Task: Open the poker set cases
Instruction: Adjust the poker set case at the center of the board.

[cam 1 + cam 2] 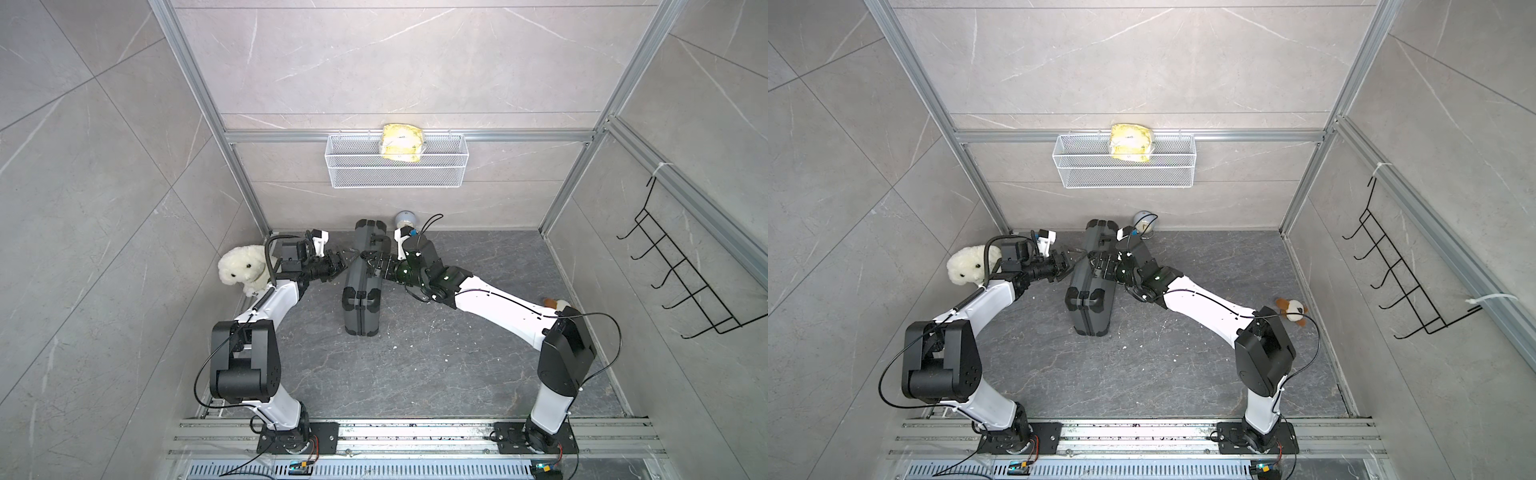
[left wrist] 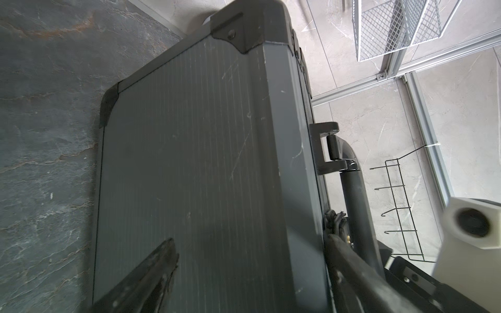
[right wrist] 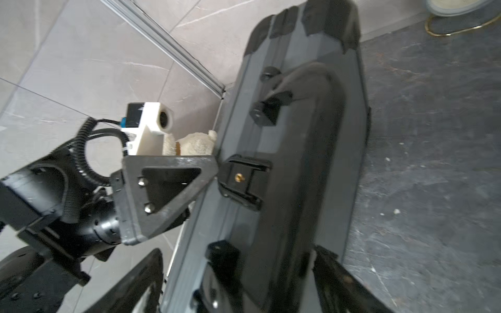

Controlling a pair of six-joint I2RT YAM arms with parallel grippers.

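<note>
Upright case: right fingers straddle top edge, left fingers touch side.

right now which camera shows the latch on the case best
The right wrist view: the latch sits mid-frame, face-on, brass rivet clear, on the edge of the case. The left wrist view shows mostly the ribbed side, the latch barely seen edge-on. In both top views it is lost between the left gripper and right gripper.

Bright, even overhead light, soft shadows.
Top views sharp; right wrist view motion-blurs the poker set case.
</note>
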